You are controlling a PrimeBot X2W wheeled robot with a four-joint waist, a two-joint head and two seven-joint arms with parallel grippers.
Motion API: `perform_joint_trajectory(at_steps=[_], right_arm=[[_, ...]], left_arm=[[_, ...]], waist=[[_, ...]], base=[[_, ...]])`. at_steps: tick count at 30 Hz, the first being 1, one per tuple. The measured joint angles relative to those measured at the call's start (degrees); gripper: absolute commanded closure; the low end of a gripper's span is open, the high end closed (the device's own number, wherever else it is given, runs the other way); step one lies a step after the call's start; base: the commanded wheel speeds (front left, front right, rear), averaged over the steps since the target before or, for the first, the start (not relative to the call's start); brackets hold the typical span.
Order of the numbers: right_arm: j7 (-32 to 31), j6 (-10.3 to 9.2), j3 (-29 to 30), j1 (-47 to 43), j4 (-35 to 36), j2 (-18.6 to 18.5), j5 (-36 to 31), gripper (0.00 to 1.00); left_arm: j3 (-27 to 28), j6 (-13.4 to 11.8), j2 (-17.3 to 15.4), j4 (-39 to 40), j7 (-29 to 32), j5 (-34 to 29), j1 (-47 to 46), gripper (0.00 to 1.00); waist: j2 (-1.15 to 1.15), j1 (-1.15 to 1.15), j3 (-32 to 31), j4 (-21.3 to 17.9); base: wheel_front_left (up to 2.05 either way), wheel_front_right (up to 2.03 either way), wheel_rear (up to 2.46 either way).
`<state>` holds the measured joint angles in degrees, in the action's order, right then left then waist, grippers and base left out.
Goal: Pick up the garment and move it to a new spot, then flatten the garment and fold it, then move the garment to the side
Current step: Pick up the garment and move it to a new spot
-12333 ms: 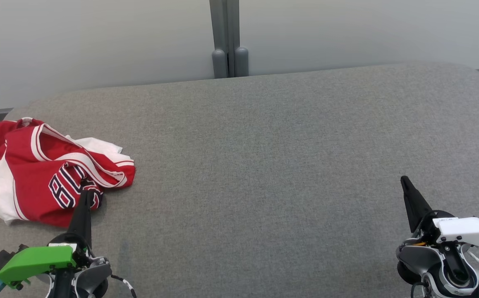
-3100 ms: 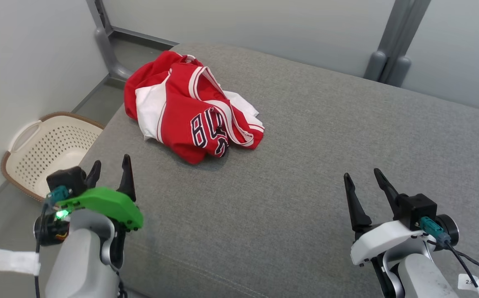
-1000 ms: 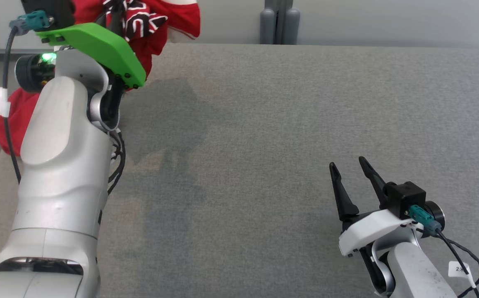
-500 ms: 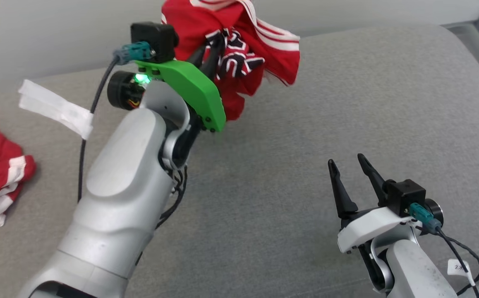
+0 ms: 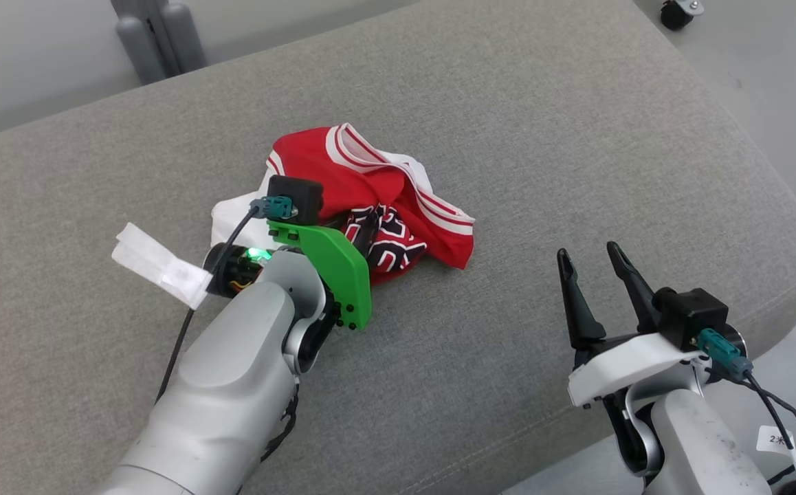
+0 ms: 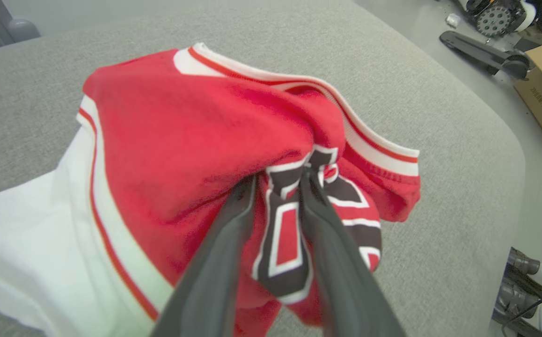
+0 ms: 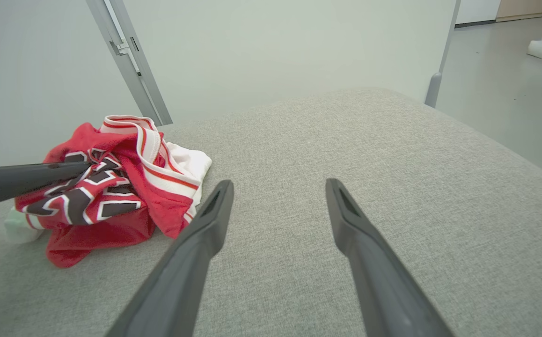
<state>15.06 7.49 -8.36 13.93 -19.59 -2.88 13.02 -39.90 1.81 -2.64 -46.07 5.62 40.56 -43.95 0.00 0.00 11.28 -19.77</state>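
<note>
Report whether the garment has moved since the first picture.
Yes, rightward. The garment lay left of the grey post, at the left end of the cushion; now it lies right of that post.

Garment (image 5: 363, 175): red jersey, white trim, dark block lettering. Crumpled in a low heap, centre of the head view.

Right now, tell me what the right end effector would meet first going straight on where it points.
Probably the grey fabric cushion; the crumpled red-and-white jersey lies left of that line. Depth is unclear.
</note>
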Motion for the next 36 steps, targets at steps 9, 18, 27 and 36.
perform_joint_trajectory(at_steps=[9,18,27,36], right_arm=[[0.0,0.00,3.0,-0.1,1.0,0.1,-1.4,0.00],[0.0,0.00,8.6,-2.1,1.5,0.1,-4.3,0.00],[0.0,0.00,11.1,-3.7,2.5,0.1,-6.3,0.00],[-0.8,0.00,11.2,-5.3,3.9,0.1,-7.5,0.00]], left_arm=[[0.4,3.0,0.0,-0.2,-6.7,5.4,0.2,0.00],[6.0,3.0,-3.0,6.3,-15.3,9.6,5.9,0.00],[12.6,-0.8,-8.8,16.3,-20.4,8.3,16.5,0.00],[23.9,0.0,-8.1,29.3,-20.7,-5.9,30.7,0.00]], waist=[[0.00,0.00,1.8,2.2],[0.00,0.00,-1.1,9.0],[0.00,0.00,-4.7,15.6],[0.00,0.00,-7.3,20.2]], base=[[0.00,0.00,0.00],[0.00,0.00,0.00],[0.00,0.00,0.00],[0.00,0.00,0.00]])
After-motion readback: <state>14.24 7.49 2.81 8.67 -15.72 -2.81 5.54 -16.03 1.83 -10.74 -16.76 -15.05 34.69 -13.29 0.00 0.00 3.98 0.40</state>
